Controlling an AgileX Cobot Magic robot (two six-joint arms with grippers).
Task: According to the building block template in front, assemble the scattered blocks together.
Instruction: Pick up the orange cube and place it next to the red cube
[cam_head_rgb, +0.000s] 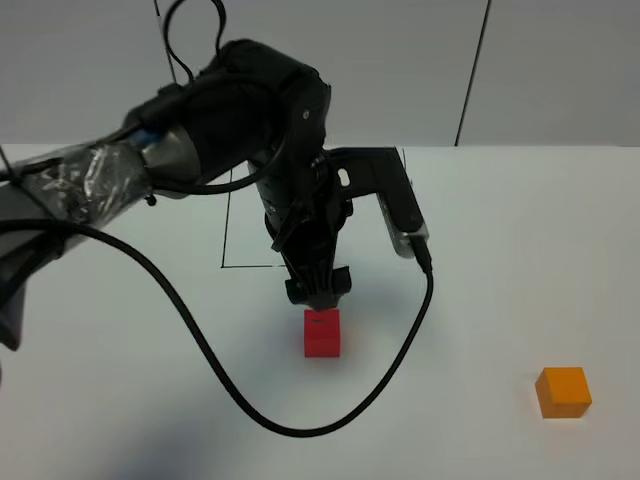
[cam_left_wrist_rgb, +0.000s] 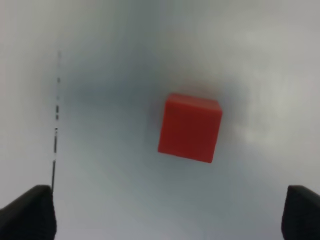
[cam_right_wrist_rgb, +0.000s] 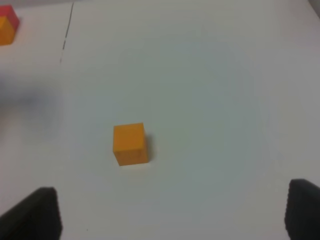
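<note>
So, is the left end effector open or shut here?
Open: left end effector fingertips stand wide apart; red cube untouched.

Looks like a robotics lab or test cell to me, nothing homey here. Bare white counter (cam_head_rgb: 520, 250), plain pale wall panels (cam_head_rgb: 560, 70) with dark seams, a black robot arm (cam_head_rgb: 240, 110) partly wrapped in clear plastic (cam_head_rgb: 85, 175), a thick black cable (cam_head_rgb: 200, 340) trailing across the surface, and a thin black square (cam_head_rgb: 226, 225) marked on the counter — plus a plain orange cube (cam_head_rgb: 564, 391).
</note>
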